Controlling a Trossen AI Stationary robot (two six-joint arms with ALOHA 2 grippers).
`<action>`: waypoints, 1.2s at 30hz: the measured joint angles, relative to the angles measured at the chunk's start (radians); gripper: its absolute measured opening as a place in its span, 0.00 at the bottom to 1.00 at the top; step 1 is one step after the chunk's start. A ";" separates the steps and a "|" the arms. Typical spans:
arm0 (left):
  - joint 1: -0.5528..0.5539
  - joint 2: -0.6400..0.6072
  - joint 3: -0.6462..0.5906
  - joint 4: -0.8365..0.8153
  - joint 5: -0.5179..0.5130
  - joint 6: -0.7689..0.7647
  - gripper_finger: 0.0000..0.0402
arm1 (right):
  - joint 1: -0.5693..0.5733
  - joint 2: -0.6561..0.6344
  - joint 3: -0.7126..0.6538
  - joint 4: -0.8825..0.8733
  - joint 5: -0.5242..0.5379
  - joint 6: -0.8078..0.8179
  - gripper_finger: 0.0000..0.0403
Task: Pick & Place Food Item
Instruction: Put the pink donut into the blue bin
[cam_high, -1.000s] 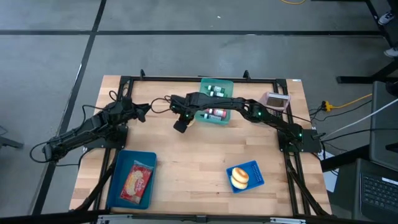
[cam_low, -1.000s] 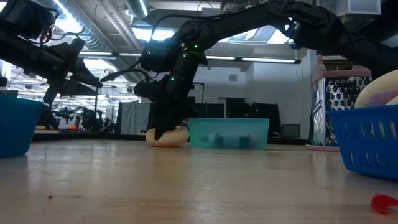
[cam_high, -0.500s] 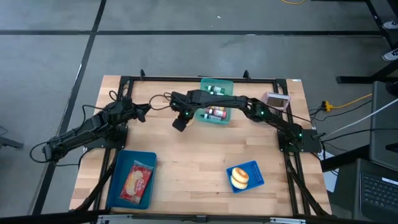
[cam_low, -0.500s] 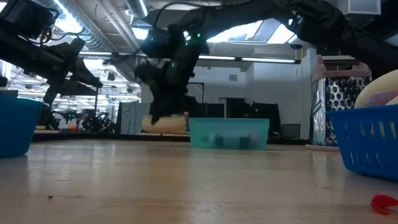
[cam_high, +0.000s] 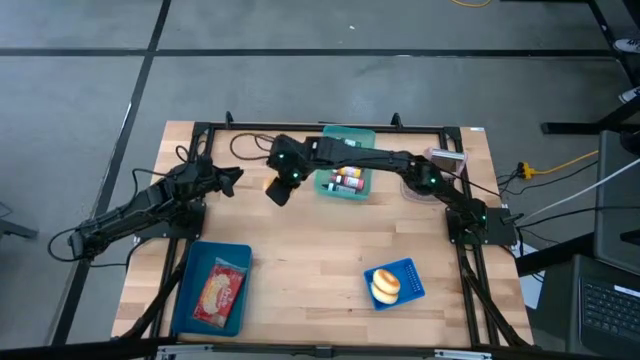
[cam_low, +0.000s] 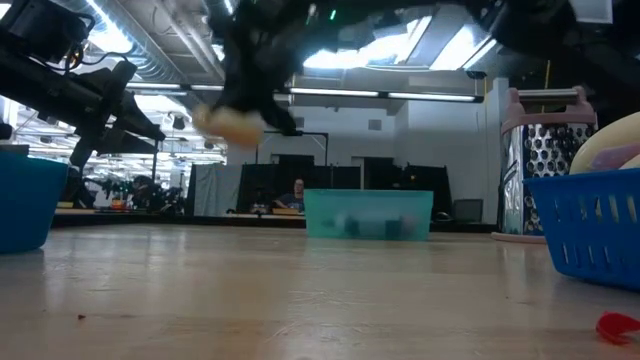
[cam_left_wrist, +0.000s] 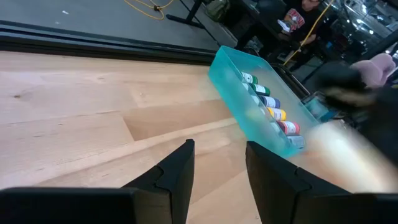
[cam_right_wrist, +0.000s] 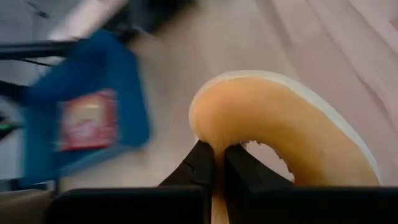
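Observation:
A tan, ring-shaped food item (cam_right_wrist: 280, 124) hangs in the air over the far middle of the table (cam_high: 320, 250), left of the teal bin (cam_high: 345, 170). My right gripper (cam_high: 280, 186) is shut on it; the low view shows the food item (cam_low: 232, 122) high above the tabletop. At the table's left side my left gripper (cam_left_wrist: 219, 168) waits open and touches nothing. In the high view the left gripper (cam_high: 230, 180) points toward the bin. My right gripper pinches the ring's rim (cam_right_wrist: 214, 138) between its two fingers (cam_right_wrist: 200, 163), which stand almost together. They come slanting down from the table's right side. The food item is lifted clear of the table and sticks out beyond the fingertips.
The teal bin holds small bottles (cam_left_wrist: 273, 112). A blue tray (cam_high: 215, 288) with a red packet lies at the near left. A blue basket (cam_high: 396, 283) with a bun sits at the near right. A grater (cam_low: 545, 150) stands at the far right.
My right gripper has risen from the tabletop beside the teal bin, drifting a little toward the table's left edge and tipping less steeply downward. The food item, which rested on the table a second ago, has gone up with it and now hangs clear.

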 joint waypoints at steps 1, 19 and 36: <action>0.000 0.000 0.000 0.000 0.000 0.000 0.35 | 0.004 -0.021 0.000 0.002 -0.009 0.004 0.03; 0.000 0.000 0.000 0.000 0.033 0.010 0.35 | 0.213 -0.528 0.003 0.115 0.166 0.026 0.03; 0.000 0.000 0.000 0.000 0.088 0.012 0.35 | 0.617 -0.601 -0.128 0.002 0.690 0.290 0.03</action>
